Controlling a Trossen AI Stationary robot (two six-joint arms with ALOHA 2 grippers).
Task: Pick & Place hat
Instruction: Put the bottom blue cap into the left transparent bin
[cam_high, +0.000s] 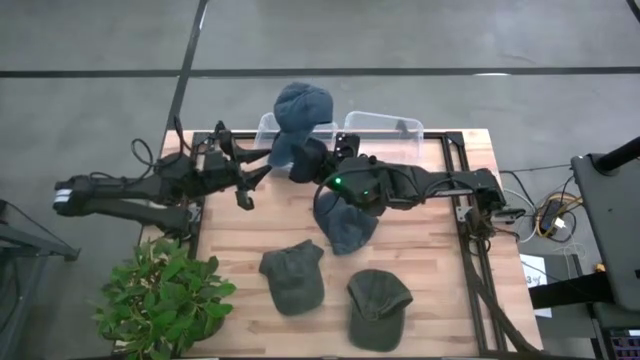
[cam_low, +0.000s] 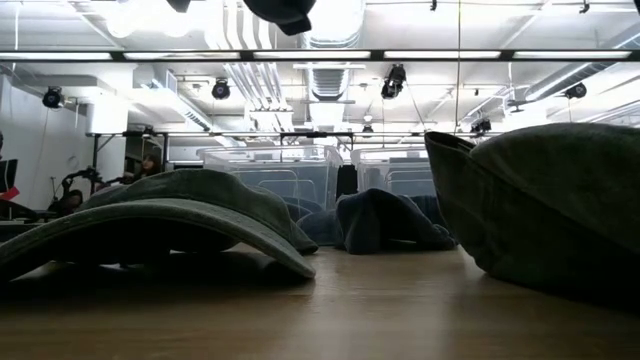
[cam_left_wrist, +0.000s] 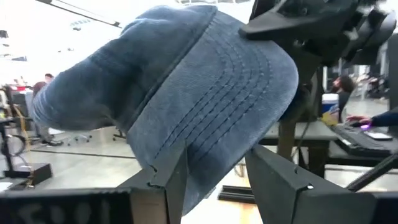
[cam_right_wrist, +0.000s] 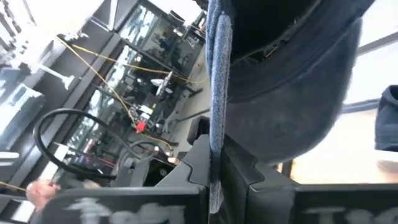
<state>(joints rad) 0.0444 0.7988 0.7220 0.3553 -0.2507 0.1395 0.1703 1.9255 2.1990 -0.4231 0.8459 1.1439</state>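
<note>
Held aloft over the table's (cam_high: 420, 250) far edge, near the clear bins (cam_high: 385, 124): blue hat (cam_high: 302, 108), soft, light, floppy in the crown, stiffer at the brim. Right pincer (cam_right_wrist: 214, 163) clamped tight on a thin fabric edge; left pincer (cam_left_wrist: 214, 171) partly open, straddling the brim without squeezing. Best taken at the brim, probably, since the crown sags.

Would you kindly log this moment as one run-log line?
right claw: shut on blue hat, raised near clear bins | left claw: open beside brim | table: one blue hat, two green hats
</note>
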